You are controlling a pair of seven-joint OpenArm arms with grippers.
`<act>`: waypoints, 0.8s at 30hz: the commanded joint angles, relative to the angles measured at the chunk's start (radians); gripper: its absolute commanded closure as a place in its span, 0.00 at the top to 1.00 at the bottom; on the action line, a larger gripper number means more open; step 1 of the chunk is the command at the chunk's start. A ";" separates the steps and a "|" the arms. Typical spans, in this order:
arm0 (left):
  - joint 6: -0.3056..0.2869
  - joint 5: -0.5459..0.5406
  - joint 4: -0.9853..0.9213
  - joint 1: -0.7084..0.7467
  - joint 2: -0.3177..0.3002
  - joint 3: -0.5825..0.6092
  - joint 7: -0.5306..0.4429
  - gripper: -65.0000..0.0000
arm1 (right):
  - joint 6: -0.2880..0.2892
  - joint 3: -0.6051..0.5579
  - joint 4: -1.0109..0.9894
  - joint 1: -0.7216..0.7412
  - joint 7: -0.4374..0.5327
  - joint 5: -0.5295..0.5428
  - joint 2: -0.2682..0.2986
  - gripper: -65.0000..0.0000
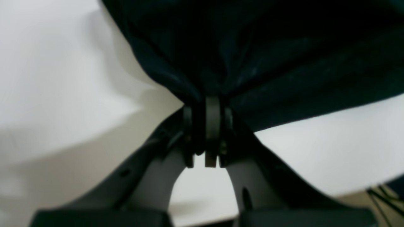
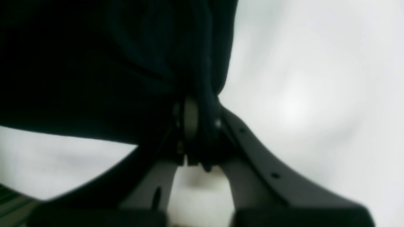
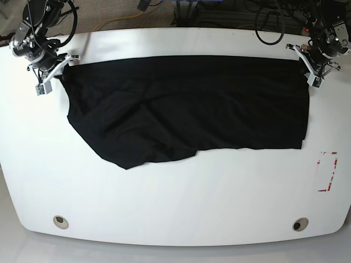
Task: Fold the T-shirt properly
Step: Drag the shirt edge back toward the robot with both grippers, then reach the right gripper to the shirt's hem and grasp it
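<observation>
so, left wrist view: the left gripper point(image 1: 208, 104) has its jaws pressed together on a bunched fold of the t-shirt point(image 1: 268, 53); black cloth fans up and away from the pinch, and the white table point(image 1: 56, 78) shows on both sides.
right wrist view: the right gripper point(image 2: 195, 110) is likewise clamped on gathered black fabric of the t-shirt point(image 2: 79, 69), which fills the upper left; the table point(image 2: 315, 94) lies pale to the right.
base view: the t-shirt point(image 3: 186, 109) lies spread across the far half of the table point(image 3: 175, 203), its near edge sagging lower toward the picture's left.
arms, base view: the left gripper point(image 3: 310, 70) reaches down at the far corner on the picture's right, the right gripper point(image 3: 55, 74) at the far corner on the picture's left, each at a top corner of the cloth.
</observation>
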 commanded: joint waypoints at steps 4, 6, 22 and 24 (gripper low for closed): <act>0.001 0.006 0.049 0.100 -0.042 -0.037 0.000 0.03 | -0.002 0.047 0.104 -0.102 0.014 0.003 -0.004 0.00; 0.001 0.006 0.046 0.100 -0.047 -0.037 0.000 0.17 | -0.002 0.047 0.116 -0.111 0.014 0.003 -0.012 0.09; 0.001 -0.004 0.321 0.080 -0.047 -0.029 0.000 0.58 | -0.002 0.038 0.197 0.033 0.005 -0.009 -0.004 0.75; 0.001 -0.004 0.319 0.042 -0.045 -0.035 0.000 0.58 | -0.002 0.020 0.174 0.085 -0.017 -0.023 -0.004 0.75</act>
